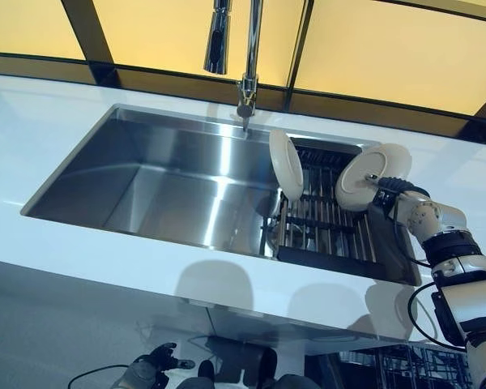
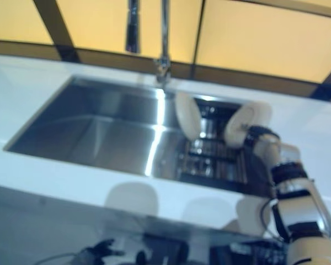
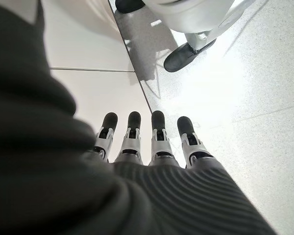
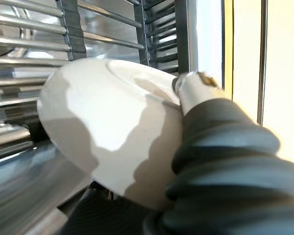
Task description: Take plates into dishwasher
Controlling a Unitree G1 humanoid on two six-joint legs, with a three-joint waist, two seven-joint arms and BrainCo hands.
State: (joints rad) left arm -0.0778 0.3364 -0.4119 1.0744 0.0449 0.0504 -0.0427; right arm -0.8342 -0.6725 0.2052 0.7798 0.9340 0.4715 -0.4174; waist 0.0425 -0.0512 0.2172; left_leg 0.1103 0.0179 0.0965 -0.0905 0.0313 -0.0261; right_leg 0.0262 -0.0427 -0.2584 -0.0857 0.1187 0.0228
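Observation:
A white plate [image 1: 285, 164] stands on edge in the dark drying rack [image 1: 324, 231] at the right end of the steel sink [image 1: 170, 182]. A second white plate [image 1: 363, 176] is lifted over the rack's right side, tilted, with my right hand [image 1: 391, 190] closing on it. In the right wrist view this plate [image 4: 103, 122] fills the middle, and the thumb [image 4: 193, 88] presses on its face above the rack bars. My left hand [image 3: 142, 142] hangs low beside the floor, fingers straight and holding nothing; it also shows under the counter [image 1: 150, 369].
A tall faucet [image 1: 247, 73] with a hanging spray head [image 1: 218, 40] stands behind the sink. White countertop [image 1: 32, 130] surrounds the basin. A wire basket [image 1: 385, 362] shows below the counter's front edge at the lower right.

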